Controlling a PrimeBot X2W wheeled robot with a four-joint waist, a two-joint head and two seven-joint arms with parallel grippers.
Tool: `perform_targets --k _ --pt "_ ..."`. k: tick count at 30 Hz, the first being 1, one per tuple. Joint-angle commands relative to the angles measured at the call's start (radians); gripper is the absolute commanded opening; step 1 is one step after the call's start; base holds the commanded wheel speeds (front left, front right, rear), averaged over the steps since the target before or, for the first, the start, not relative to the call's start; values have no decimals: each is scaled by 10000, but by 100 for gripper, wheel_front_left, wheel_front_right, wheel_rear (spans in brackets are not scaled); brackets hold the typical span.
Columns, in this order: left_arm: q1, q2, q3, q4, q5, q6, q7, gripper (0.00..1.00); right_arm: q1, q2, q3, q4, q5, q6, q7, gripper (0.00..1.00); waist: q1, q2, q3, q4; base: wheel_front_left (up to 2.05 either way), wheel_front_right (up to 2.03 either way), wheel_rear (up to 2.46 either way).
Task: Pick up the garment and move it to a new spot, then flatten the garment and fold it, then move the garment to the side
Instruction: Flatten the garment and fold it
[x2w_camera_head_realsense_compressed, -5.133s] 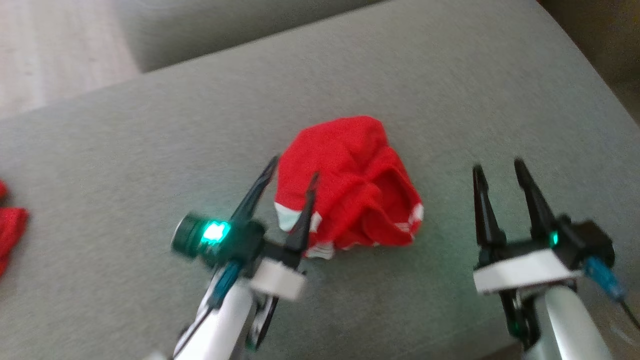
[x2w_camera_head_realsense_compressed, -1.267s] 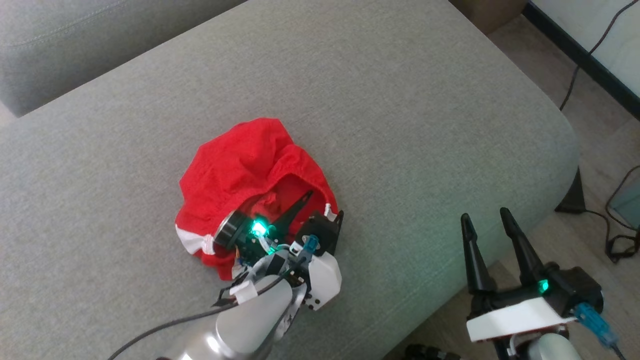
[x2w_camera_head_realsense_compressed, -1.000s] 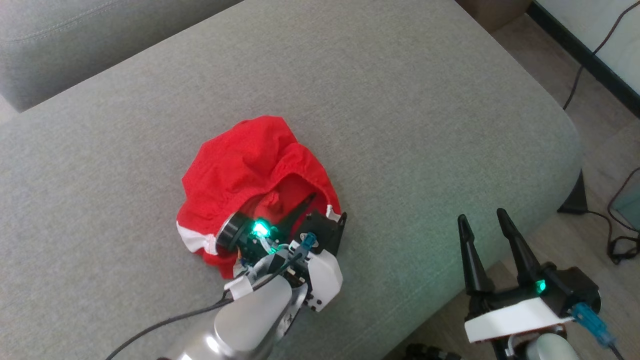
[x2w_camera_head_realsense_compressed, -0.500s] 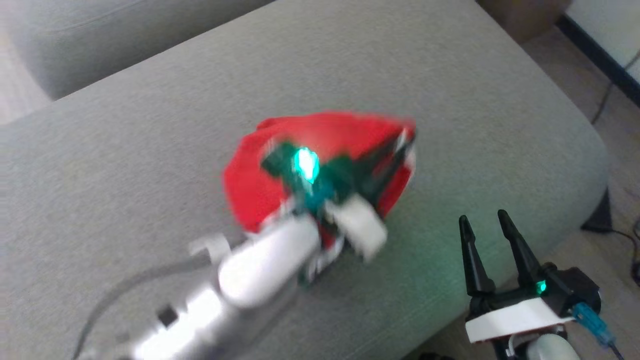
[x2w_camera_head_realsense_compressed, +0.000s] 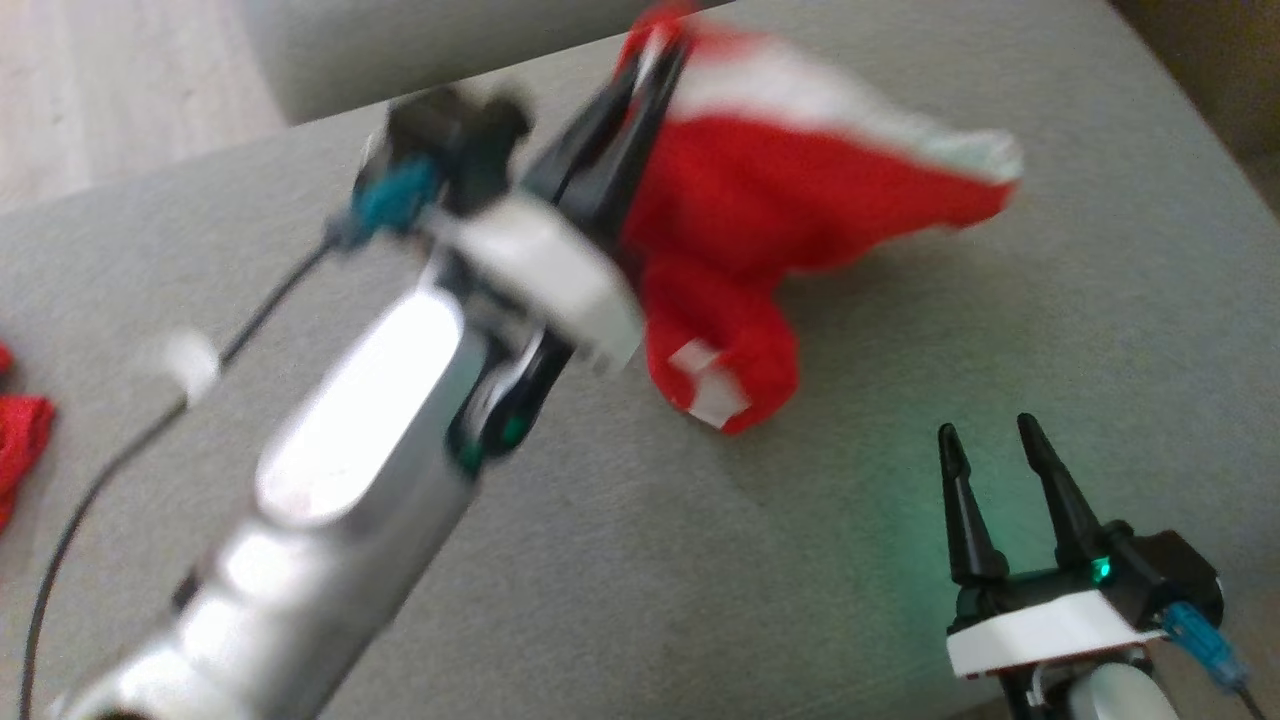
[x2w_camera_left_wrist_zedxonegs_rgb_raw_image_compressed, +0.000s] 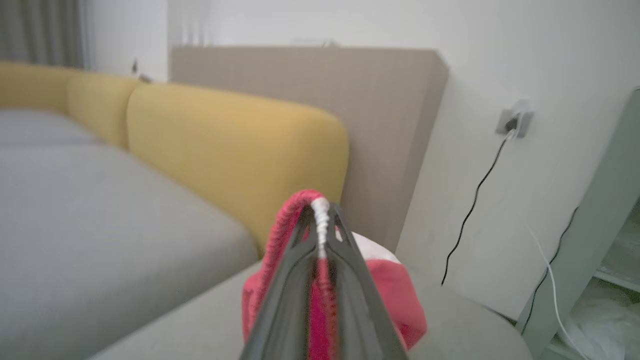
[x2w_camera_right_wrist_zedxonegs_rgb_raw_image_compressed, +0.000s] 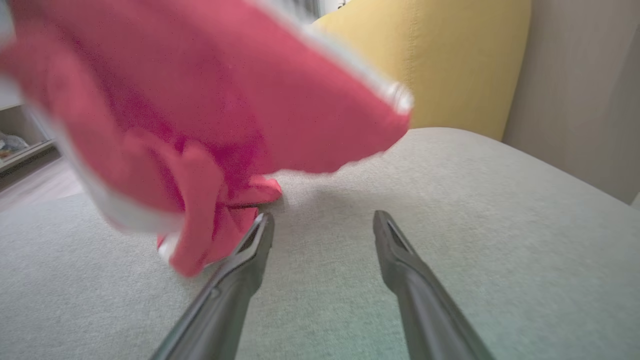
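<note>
The garment (x2w_camera_head_realsense_compressed: 760, 210) is red with white trim, blurred by motion, hanging above the grey sofa seat (x2w_camera_head_realsense_compressed: 900, 400). My left gripper (x2w_camera_head_realsense_compressed: 650, 70) is shut on its white-edged hem near the top of the head view. In the left wrist view the hem (x2w_camera_left_wrist_zedxonegs_rgb_raw_image_compressed: 320, 220) is pinched between the closed fingers, with red cloth (x2w_camera_left_wrist_zedxonegs_rgb_raw_image_compressed: 395, 295) drooping below. My right gripper (x2w_camera_head_realsense_compressed: 995, 445) stands open at the lower right, over the seat and apart from the cloth. Its wrist view has the garment (x2w_camera_right_wrist_zedxonegs_rgb_raw_image_compressed: 210, 100) hanging ahead and left of the open fingers (x2w_camera_right_wrist_zedxonegs_rgb_raw_image_compressed: 255, 250).
More red cloth (x2w_camera_head_realsense_compressed: 20, 450) lies at the far left edge of the seat. A yellow backrest (x2w_camera_left_wrist_zedxonegs_rgb_raw_image_compressed: 225, 150) rises behind the sofa. Beyond it are a wall with a socket and a black cable (x2w_camera_left_wrist_zedxonegs_rgb_raw_image_compressed: 480, 190). Wooden floor (x2w_camera_head_realsense_compressed: 110, 80) shows at upper left.
My left gripper closed on the garment's hem and lifted it off the seat, up and away. The head camera has shifted too. The right gripper stays open but has moved a little.
</note>
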Motion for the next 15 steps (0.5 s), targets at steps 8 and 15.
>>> perform_targets --k 8,15 --pt "2938 1496 439 -494 -700 82 -339 0 -899 -53 -193 -127 733 67 -26 100 0 0 658 1312 0 0 0" --pt "3619 2075 771 -426 -729 220 -867 0 -1800 -639 88 815 2037 67 -26 100 0 0 926 1969 0 0 0"
